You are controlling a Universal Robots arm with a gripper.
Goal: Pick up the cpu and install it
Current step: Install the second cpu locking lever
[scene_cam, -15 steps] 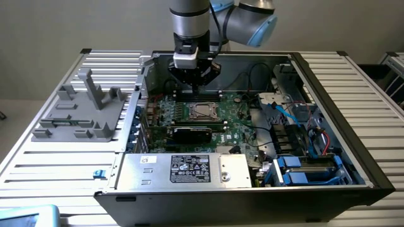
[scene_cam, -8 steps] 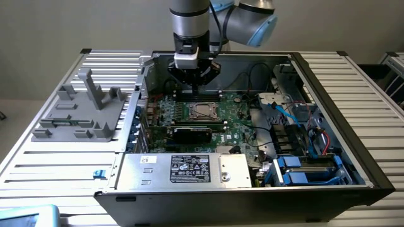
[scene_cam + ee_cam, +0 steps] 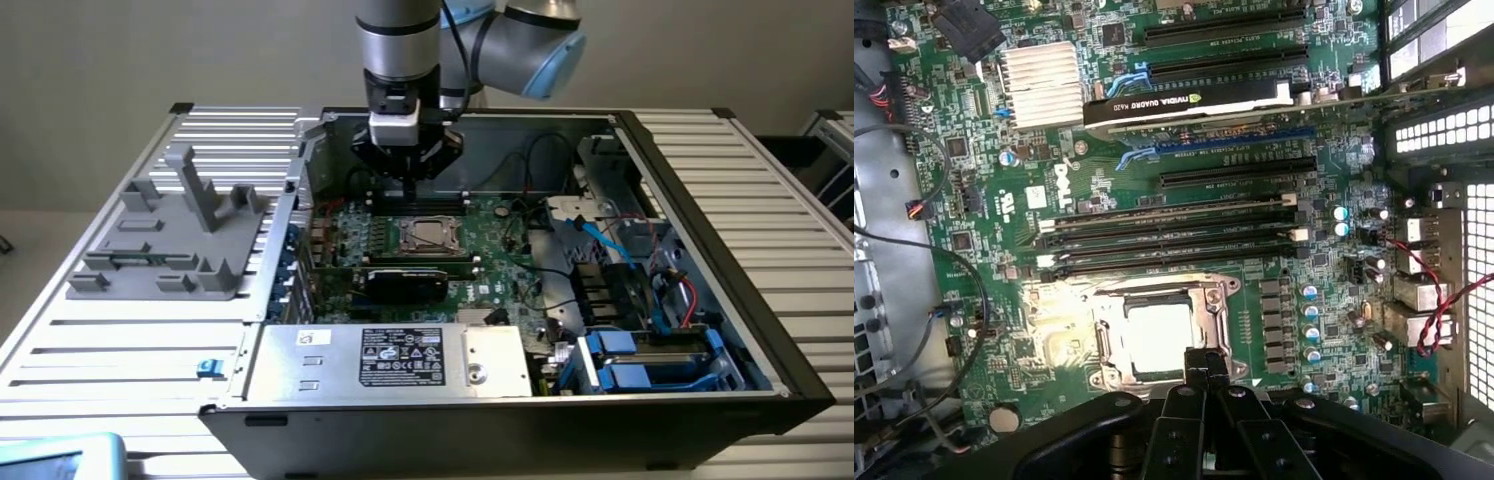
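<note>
The cpu (image 3: 1157, 334), a flat square chip with a bright silver top, lies inside the metal socket frame (image 3: 1101, 322) on the green motherboard (image 3: 1054, 330). In the exterior view the cpu (image 3: 427, 235) sits in the middle of the open computer case. My gripper (image 3: 408, 192) hangs a little above the board, just behind the socket. Seen from the wrist, my gripper (image 3: 1206, 366) is shut, its black fingertips pressed together over the socket's near edge, with nothing visible between them.
Memory slots (image 3: 1169, 235) and a graphics card (image 3: 1189, 100) lie beside the socket. A silver power supply box (image 3: 387, 358) fills the case front, cables and blue drive bays (image 3: 641, 350) the exterior view's right. A grey fixture (image 3: 180, 235) stands outside on the slatted table (image 3: 134, 350).
</note>
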